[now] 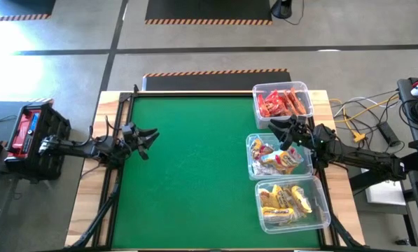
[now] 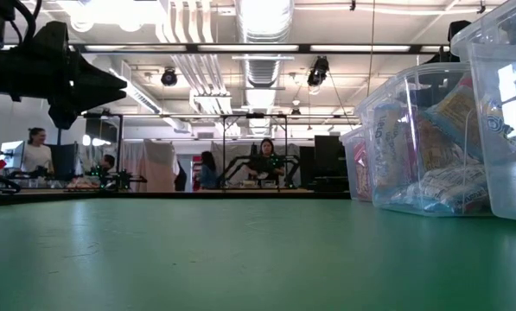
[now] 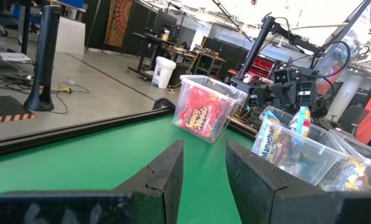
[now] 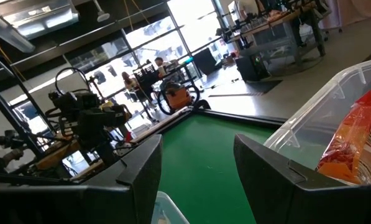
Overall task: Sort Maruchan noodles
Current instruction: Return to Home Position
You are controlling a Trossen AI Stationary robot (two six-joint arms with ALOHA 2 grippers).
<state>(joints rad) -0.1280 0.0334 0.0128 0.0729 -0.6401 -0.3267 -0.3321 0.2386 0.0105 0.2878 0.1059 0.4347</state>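
The Maruchan noodles lie in three clear bins along the table's right edge: red packets (image 1: pixel 284 103) in the far bin, yellow and blue-white packets (image 1: pixel 279 157) in the middle bin, yellow-orange packets (image 1: pixel 286 199) in the near bin. My left gripper (image 1: pixel 151 143) hovers open and level at the table's left edge, with nothing between its fingers. My right gripper (image 1: pixel 282 129) hovers open above the gap between the far and middle bins, also with nothing in it. The red packets (image 3: pixel 201 115) also show in the left wrist view.
The three clear bins (image 1: pixel 303 89) (image 1: pixel 251 147) (image 1: pixel 324 210) stand in a row on the right side of the green table (image 1: pixel 194 175). The green surface's left and middle are bare. People sit at benches in the room beyond the table's far edge (image 2: pixel 266 160).
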